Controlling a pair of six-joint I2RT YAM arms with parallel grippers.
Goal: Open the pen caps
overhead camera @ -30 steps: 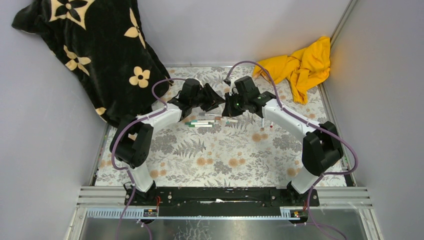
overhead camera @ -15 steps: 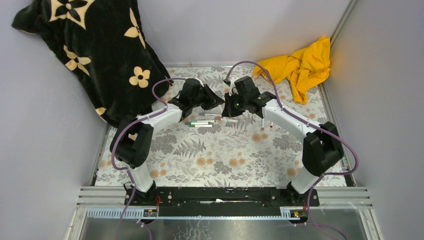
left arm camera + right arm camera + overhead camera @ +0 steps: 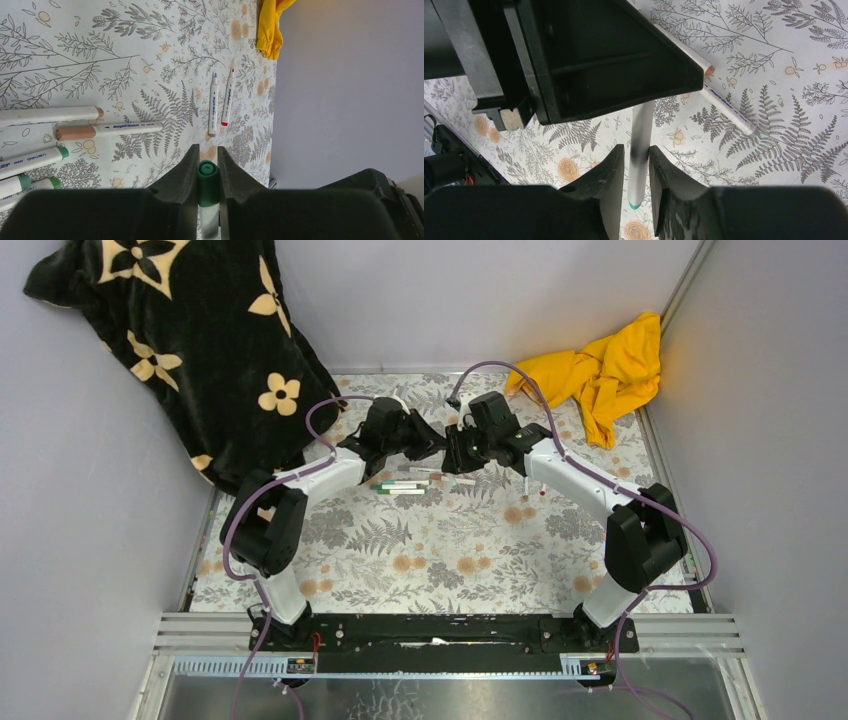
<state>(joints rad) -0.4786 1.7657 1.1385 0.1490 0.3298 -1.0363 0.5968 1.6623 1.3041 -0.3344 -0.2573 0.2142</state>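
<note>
Left gripper [image 3: 207, 155] is clamping green cap [image 3: 208, 176]; right gripper [image 3: 636, 152] is straddling pen barrel [image 3: 642, 127], grip indeterminate, well inside table [image 3: 440, 550] edges.

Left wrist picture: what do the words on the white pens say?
Nothing reads clearly.
Thin white plastic pen with brown cap: blue print, too blurred.
White plastic pen with green band: dark print, too small.
Two slim white pens lying apart: blue print, too small.

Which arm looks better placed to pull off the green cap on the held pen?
Probably the left: the left tool is shut right on the green cap, while the right tool only straddles the pale barrel, which suits bracing.
</note>
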